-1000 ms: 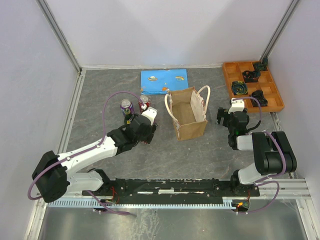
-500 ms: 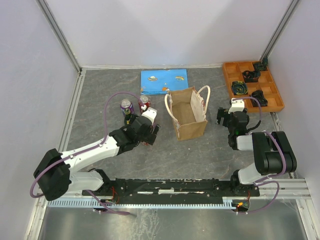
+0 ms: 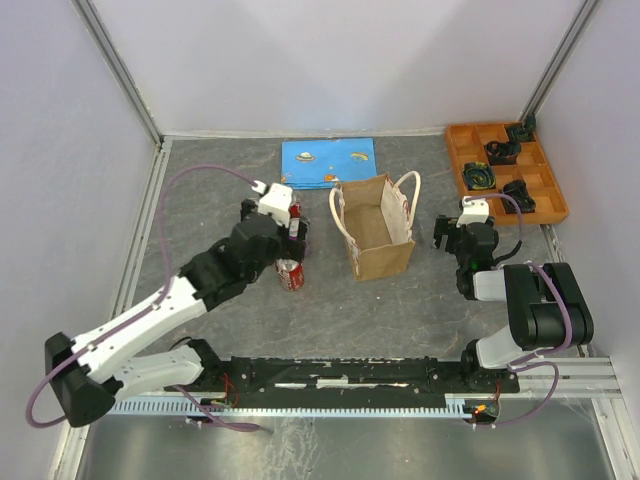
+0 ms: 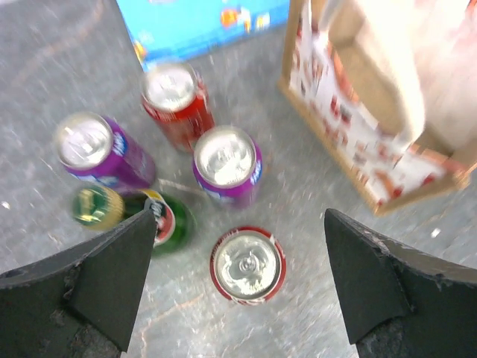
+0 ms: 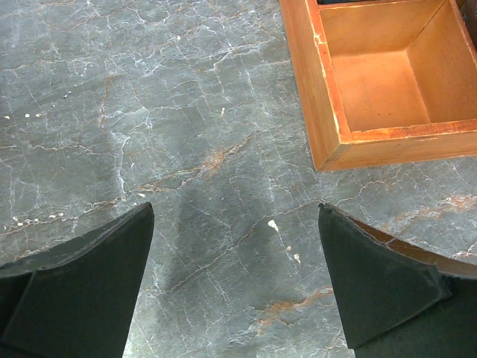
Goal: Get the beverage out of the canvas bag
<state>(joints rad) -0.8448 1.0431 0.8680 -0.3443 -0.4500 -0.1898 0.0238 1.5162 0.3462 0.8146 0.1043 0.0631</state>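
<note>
**Both tools open; red can (image 3: 290, 277) outside canvas bag (image 3: 378, 245)**

Left arm is stretched forward, left gripper (image 4: 240, 214) tilted only somewhat downward, fingers spread wide over metal-lidded drinks (image 4: 227, 160) left of the bag. The red can stands upright there, clear of the boxy tan bag with cream looped handles. Right arm is folded. Right gripper (image 5: 235, 207), right of the bag, gapes over the grey veined table (image 5: 186, 112).

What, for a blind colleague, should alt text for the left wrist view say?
The open left hand hangs above two red cans, two purple cans and a green bottle. The canvas bag stands to their right.
</note>
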